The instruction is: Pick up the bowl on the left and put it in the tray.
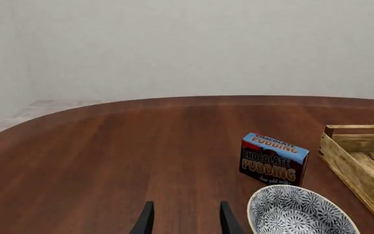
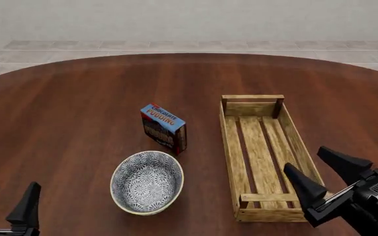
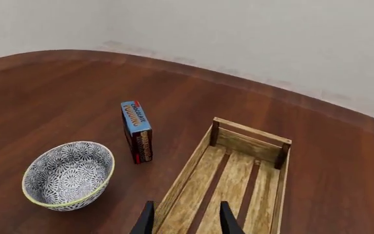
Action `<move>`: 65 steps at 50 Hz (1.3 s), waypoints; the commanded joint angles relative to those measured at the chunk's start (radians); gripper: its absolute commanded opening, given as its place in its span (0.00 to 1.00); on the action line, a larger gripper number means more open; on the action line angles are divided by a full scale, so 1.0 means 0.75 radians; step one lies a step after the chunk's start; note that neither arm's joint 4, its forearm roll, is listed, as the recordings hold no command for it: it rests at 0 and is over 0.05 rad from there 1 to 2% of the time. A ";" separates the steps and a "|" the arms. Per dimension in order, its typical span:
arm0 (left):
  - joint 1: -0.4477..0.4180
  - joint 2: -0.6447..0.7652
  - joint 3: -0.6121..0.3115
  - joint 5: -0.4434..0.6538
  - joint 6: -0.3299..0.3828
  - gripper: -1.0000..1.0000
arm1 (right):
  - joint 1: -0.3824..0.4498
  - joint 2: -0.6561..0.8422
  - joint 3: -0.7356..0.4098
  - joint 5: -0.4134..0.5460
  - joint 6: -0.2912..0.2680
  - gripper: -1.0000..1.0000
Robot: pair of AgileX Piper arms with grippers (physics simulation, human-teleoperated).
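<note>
Clearly the task is at its opening step, the approach: nothing is grasped. In the front view, the left gripper (image 2: pixel 5 199) sits at the table's near-left edge, its fingers spread apart and empty, well apart from the bowl (image 2: pixel 147 182). That blue-and-white floral bowl rests upright on the wooden table (image 2: pixel 71 108), at about 2 o'clock from the left gripper. A chocolate pudding box (image 2: pixel 163 129) stands just beside the bowl at its 12 o'clock. The slatted wooden tray (image 2: pixel 263 156) lies at the bowl's 3 o'clock, holding nothing. The right gripper (image 2: pixel 327 172) hovers over the tray's near-right corner, also released. Next, I judge, the left gripper must reach to the bowl's rim, avoiding the box.
</note>
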 commanded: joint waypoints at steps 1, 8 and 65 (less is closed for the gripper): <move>0.000 0.000 0.000 0.000 0.000 1.00 | 0.094 0.073 -0.054 0.024 0.034 1.00; 0.000 0.000 0.000 0.000 0.000 1.00 | 0.193 0.142 -0.110 0.068 0.126 1.00; 0.000 0.000 0.000 0.000 0.000 1.00 | 0.418 0.549 -0.430 0.245 0.079 1.00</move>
